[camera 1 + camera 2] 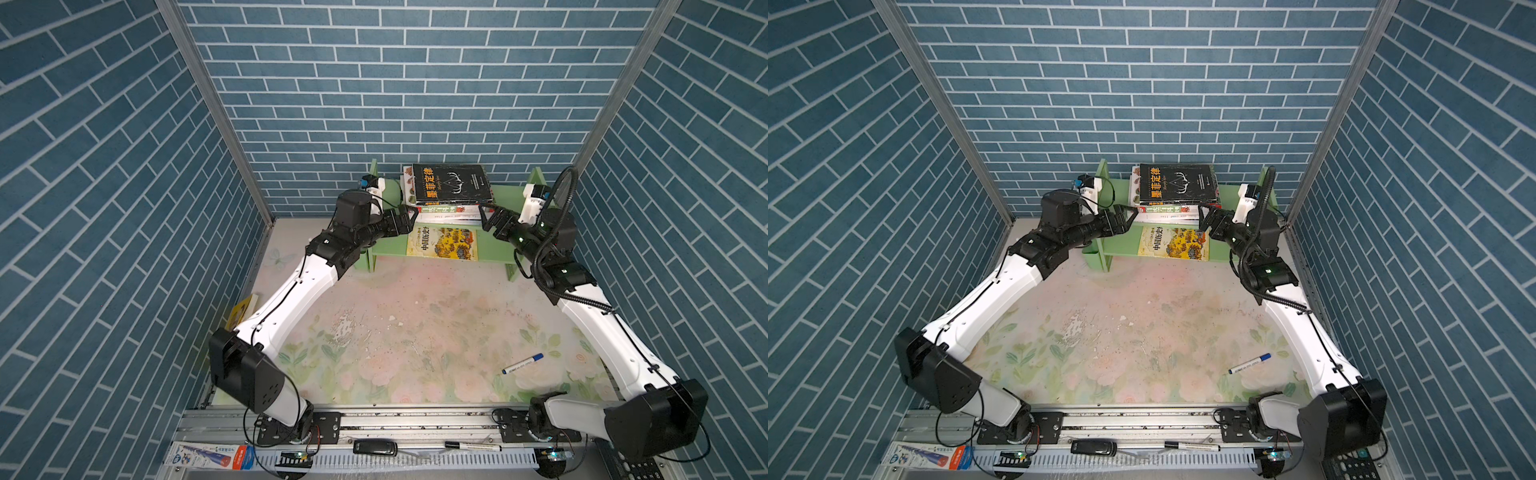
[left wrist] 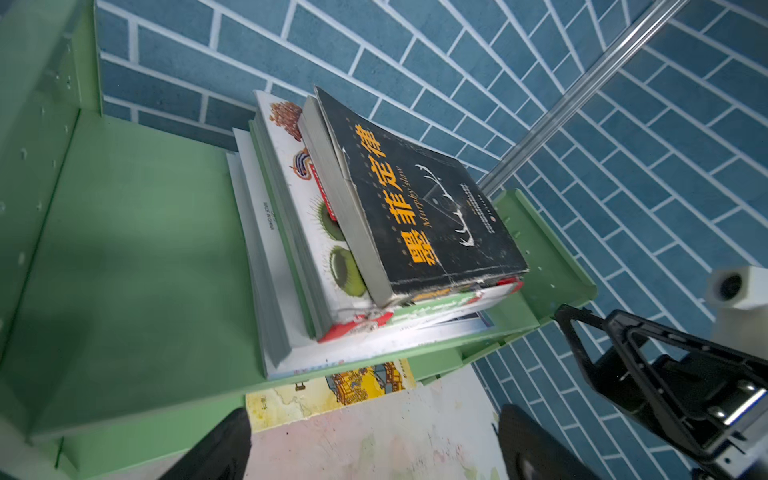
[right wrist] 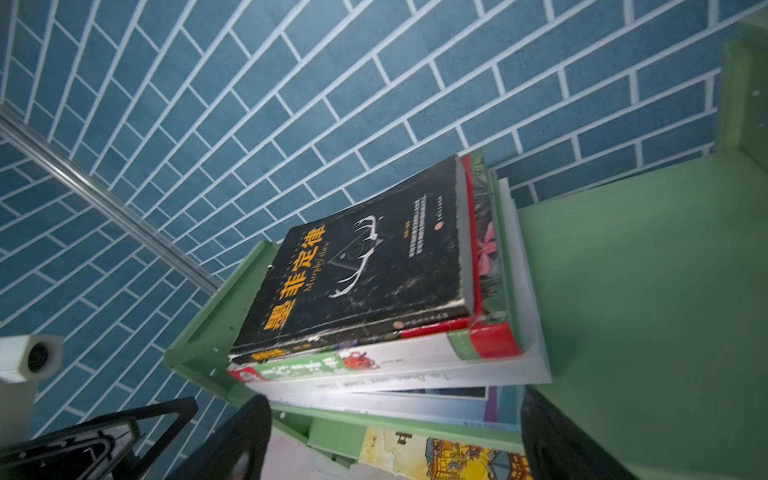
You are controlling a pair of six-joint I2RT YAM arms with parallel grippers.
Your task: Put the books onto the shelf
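Note:
The light green shelf (image 1: 505, 195) (image 1: 1227, 195) (image 2: 137, 249) (image 3: 644, 291) stands against the back wall. On its upper tier lies a stack of books with the black, orange-lettered book (image 1: 451, 183) (image 1: 1177, 182) (image 2: 424, 208) (image 3: 365, 270) on top and green and white ones beneath. A yellow illustrated book (image 1: 442, 243) (image 1: 1173, 243) (image 2: 316, 395) (image 3: 449, 457) lies on the lower tier. My left gripper (image 1: 409, 216) (image 1: 1127, 216) (image 2: 374, 453) is open at the stack's front left corner. Open as well, my right gripper (image 1: 486, 216) (image 1: 1202, 216) (image 3: 395, 449) is at the front right corner. Neither holds anything.
Another yellow book (image 1: 242, 309) leans at the left wall, half hidden by my left arm. A blue-capped marker (image 1: 522, 363) (image 1: 1249, 363) lies on the floral mat at the front right. On the front rail are a black device (image 1: 375, 447), a pen (image 1: 473, 446) and a box (image 1: 208, 455).

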